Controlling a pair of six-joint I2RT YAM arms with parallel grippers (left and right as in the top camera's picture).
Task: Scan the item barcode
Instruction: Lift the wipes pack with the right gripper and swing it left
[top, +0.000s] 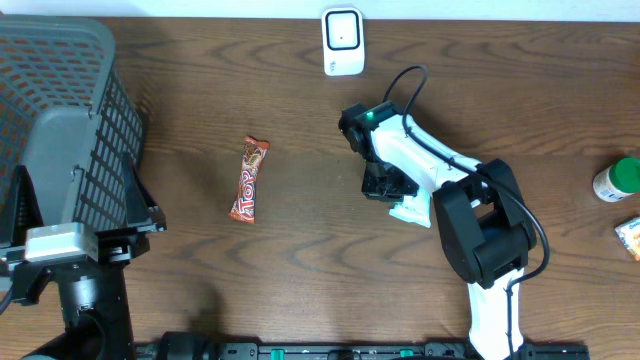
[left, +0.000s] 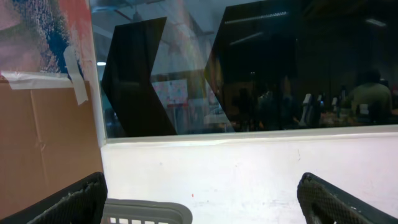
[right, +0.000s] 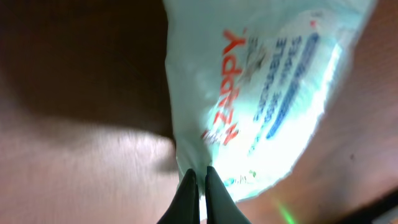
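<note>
**Grasp step: the right claw pinches the packet's edge; nothing has been scanned yet.**

The right gripper (right: 198, 186) has its 2 fingers pressed together on the lower edge of the pale-green soft plastic packet (right: 267, 93) with red ZAPPY lettering. The packet sits low over the brown wooden table (top: 300, 270), well apart from the small white box-shaped scanner (top: 342, 41) at the far edge. The next move probably calls for a lift, a carry to the scanner, and turning the barcode, unseen here, toward it. The left gripper (left: 202, 202) is spread wide and empty.

Mint-white packet (right: 267, 93) lettered red and blue, orange-red candy bar (top: 250, 179), grey lattice basket (top: 120, 110)
</note>
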